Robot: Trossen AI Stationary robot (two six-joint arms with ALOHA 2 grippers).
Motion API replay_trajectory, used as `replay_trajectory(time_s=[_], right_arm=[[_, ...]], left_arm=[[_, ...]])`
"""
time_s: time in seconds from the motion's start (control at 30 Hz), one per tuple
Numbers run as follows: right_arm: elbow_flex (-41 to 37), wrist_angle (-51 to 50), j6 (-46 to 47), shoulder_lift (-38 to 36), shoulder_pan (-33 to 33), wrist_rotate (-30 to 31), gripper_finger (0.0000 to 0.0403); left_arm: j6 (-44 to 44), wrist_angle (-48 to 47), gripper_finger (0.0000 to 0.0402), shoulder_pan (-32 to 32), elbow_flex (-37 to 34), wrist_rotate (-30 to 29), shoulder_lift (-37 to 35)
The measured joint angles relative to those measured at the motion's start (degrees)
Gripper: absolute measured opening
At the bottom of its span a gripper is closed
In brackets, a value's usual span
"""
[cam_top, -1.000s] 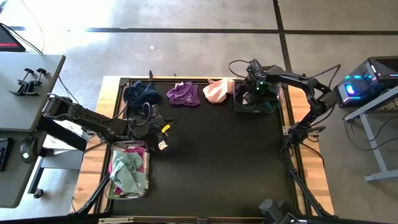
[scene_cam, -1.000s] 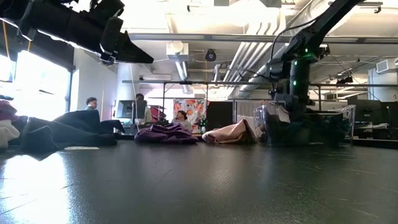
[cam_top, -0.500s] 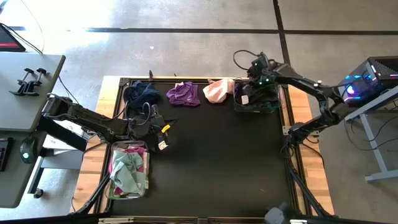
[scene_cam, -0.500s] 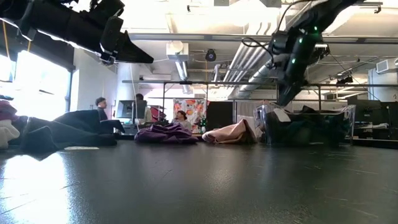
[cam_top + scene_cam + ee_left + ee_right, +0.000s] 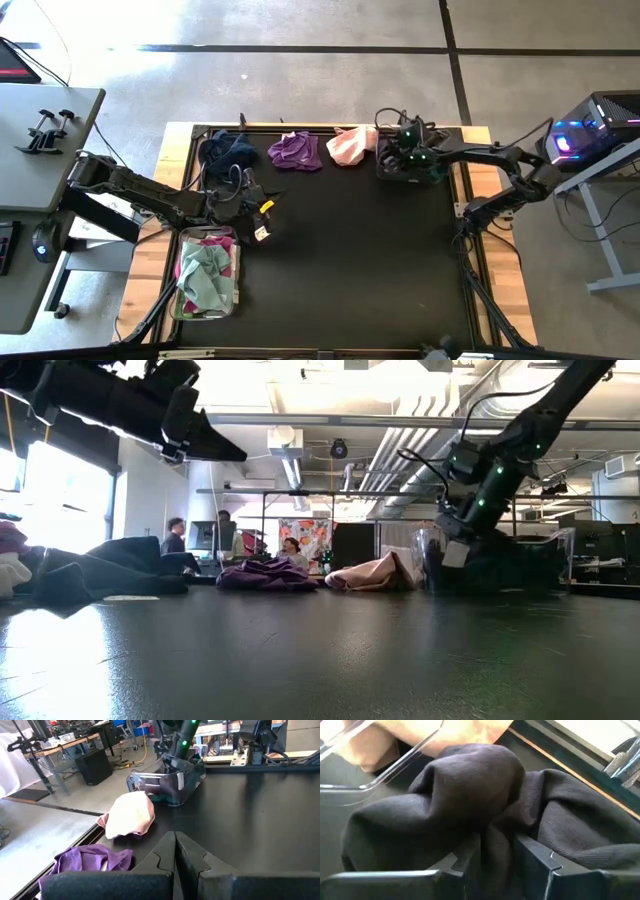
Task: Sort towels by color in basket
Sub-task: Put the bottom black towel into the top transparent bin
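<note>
Risk, nearest first. The left gripper (image 5: 262,218) waits clenched and empty above the mat, just beside the wire basket (image 5: 236,290) of teal and magenta towels. It poses little hazard where it hangs, though any sweep toward the basket could snag the rim.

The main risk lies at the far edge, where the right gripper (image 5: 497,851) works inside the clear bin (image 5: 384,168). Its fingers stand part-way apart, astride a fold of the dark towel (image 5: 470,800), with cloth filling the gap and touching both inner faces. Whether the fold is truly pinched cannot be confirmed (the fingers may only be pressed into it). Probable faults:

- A shallow bite: the fold slips free on lifting and the towel drops back.
- An over-deep bite: more than one layer, or a second cloth beneath, comes up together and spoils the colour sort.
- Contact with the bin wall, which sits close to the fingers: the light bin could tip or slide on withdrawal, since nothing steadies it.

Along the same far edge, the pink towel (image 5: 350,146) lies just beside the bin and could be dragged by a trailing corner. The purple towel (image 5: 294,151) and the navy towel (image 5: 227,150) lie farther along, unsorted.
</note>
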Motion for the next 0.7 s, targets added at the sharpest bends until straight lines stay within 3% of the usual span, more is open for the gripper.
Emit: replay_trajectory(time_s=[0.2,0.4,0.5,0.6,0.7], right_arm=[[5.8,-7.2,-1.4,-4.2,1.2,1.7,0.0112],[17.5,-31.8,1.3,-9.9,2.5,7.3,0.0112],[21.7,-43.6,4.8,-10.2,2.5,13.0,0.0107],[22.0,-47.1,6.9,-10.2,1.9,18.3,0.0089],[18.5,-45.1,8.1,-9.9,1.0,17.9,0.0068]], left_arm=[[-0.6,0.2,0.0,0.0,0.0,-0.1,0.0],[-0.9,0.2,0.0,0.0,0.0,-0.1,0.0],[-0.9,0.2,0.0,0.0,0.0,-0.1,0.0],[-0.9,0.2,0.0,0.0,0.0,-0.1,0.0],[-0.9,0.1,0.0,0.0,0.0,-0.1,0.0]])
